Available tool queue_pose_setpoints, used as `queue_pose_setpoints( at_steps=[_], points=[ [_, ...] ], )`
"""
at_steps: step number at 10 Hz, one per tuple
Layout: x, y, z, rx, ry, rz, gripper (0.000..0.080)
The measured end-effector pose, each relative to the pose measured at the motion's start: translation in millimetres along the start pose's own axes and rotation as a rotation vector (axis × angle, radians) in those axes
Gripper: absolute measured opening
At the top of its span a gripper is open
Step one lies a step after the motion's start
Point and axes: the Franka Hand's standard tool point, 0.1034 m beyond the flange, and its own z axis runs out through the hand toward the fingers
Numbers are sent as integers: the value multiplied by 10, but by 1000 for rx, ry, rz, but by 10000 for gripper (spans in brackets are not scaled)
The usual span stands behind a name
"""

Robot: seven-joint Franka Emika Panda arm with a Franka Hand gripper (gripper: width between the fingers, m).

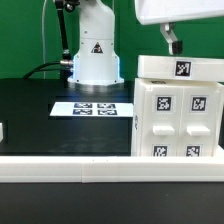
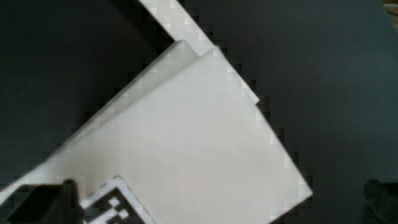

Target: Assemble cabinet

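The cabinet, a large white box with black-and-white tags on its front panels, stands at the exterior view's right on the black table. Its top panel carries a tag. My gripper hangs just above the cabinet's top back edge, and only one dark finger shows there. In the wrist view the cabinet's flat white top fills the picture's lower middle, with a tag near one finger. The dark fingertips stand far apart at the picture's two sides. The gripper is open and holds nothing.
The marker board lies flat mid-table in front of the robot base. A white rail runs along the table's front edge. A small white piece shows at the exterior view's left edge.
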Motion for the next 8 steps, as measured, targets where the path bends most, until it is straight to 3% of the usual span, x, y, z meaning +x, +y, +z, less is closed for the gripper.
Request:
queue_pose_setpoints(
  at_steps=[1,2,4,6,7,8],
  points=[
    [-9,19,-1,-23,-1,-121,797],
    [-24,39,-9,-65,-2,-259,797],
    [-33,65,-12,-105,-6,-463,797],
    [-22,73,-14,-100,-12,-589,797],
    [33,85,-20,-70,6,-588,797],
    [40,102,-16,-82,6,-636,797]
  ],
)
